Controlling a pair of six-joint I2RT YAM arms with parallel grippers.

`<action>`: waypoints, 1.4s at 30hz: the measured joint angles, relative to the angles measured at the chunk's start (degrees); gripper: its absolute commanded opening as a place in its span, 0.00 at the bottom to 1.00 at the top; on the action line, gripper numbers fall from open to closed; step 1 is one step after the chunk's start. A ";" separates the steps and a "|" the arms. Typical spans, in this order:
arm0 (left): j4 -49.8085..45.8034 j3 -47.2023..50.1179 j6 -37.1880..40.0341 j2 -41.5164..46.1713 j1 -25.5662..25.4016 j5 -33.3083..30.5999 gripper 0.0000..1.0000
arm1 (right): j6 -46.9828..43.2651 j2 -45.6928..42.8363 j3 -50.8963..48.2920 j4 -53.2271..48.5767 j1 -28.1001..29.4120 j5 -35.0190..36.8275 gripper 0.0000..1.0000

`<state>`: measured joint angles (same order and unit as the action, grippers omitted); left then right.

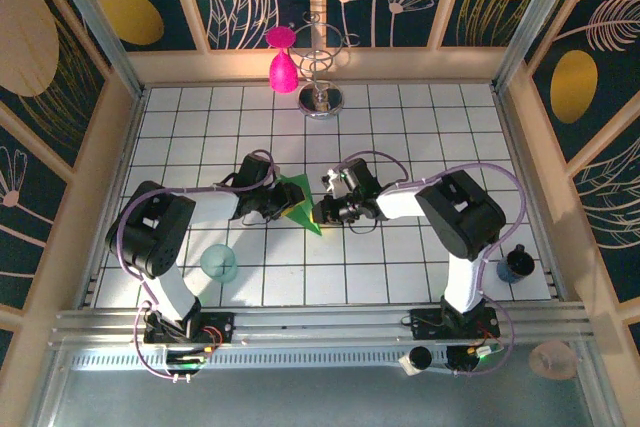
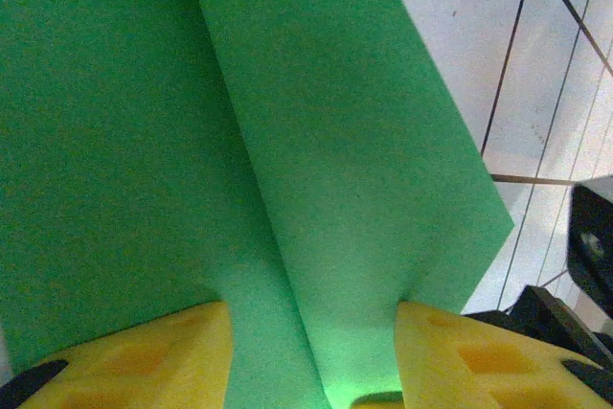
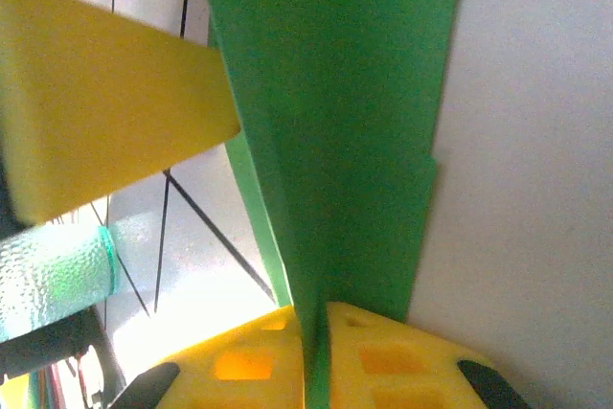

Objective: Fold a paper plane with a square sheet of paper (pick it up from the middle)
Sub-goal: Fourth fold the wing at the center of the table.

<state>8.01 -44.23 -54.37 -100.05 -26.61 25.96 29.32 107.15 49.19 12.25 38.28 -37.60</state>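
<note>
The bright green paper plane (image 1: 298,203) sits at mid-table as a narrow folded triangle between my two grippers. My left gripper (image 1: 279,205) meets it from the left. In the left wrist view the yellow fingers (image 2: 144,361) stand well apart, and the paper (image 2: 287,141) with its long crease runs between them, so the left gripper (image 2: 314,356) is open. From the right, my right gripper (image 1: 322,212) is shut on the paper. In the right wrist view the right gripper (image 3: 316,356) pinches the green fold (image 3: 354,93) between its two yellow pads.
A translucent teal cup (image 1: 220,263) stands near the left arm and also appears as a teal cup (image 3: 53,284) in the right wrist view. A pink teardrop object (image 1: 283,69) and a wire stand (image 1: 322,97) are at the back. A dark cup (image 1: 516,265) sits at the right edge.
</note>
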 measured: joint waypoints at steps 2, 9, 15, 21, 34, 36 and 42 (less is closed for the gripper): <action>-0.76 -0.46 0.20 -0.22 -0.09 -0.26 0.50 | 0.00 -0.94 -0.55 -0.02 0.00 0.04 0.16; -2.67 -1.68 0.39 -0.90 -0.46 -0.98 0.52 | 0.00 -1.16 -0.72 -0.02 0.00 0.09 0.16; -4.68 -3.19 0.81 -1.53 -0.81 -1.88 0.53 | -0.04 -1.14 -0.72 -0.20 0.00 0.50 0.16; -5.49 -4.24 0.83 -2.21 -0.85 -2.45 0.54 | -0.26 -1.03 -0.72 -0.68 0.00 0.96 0.16; -6.40 -4.85 0.81 -2.60 -0.85 -2.54 0.55 | -0.44 -0.11 -0.72 -0.63 0.00 1.09 0.06; -6.49 -4.87 0.81 -2.60 -0.85 -2.54 0.55 | -0.44 -0.11 -0.72 -0.61 0.00 1.09 0.08; -6.54 -4.87 0.81 -2.60 -0.92 -2.62 0.54 | -0.33 -0.39 -0.72 -0.52 0.02 0.90 0.18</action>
<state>1.48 -49.10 -53.56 -102.65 -27.53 23.33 28.99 106.76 48.47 11.73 38.30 -36.71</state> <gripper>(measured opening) 0.544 0.156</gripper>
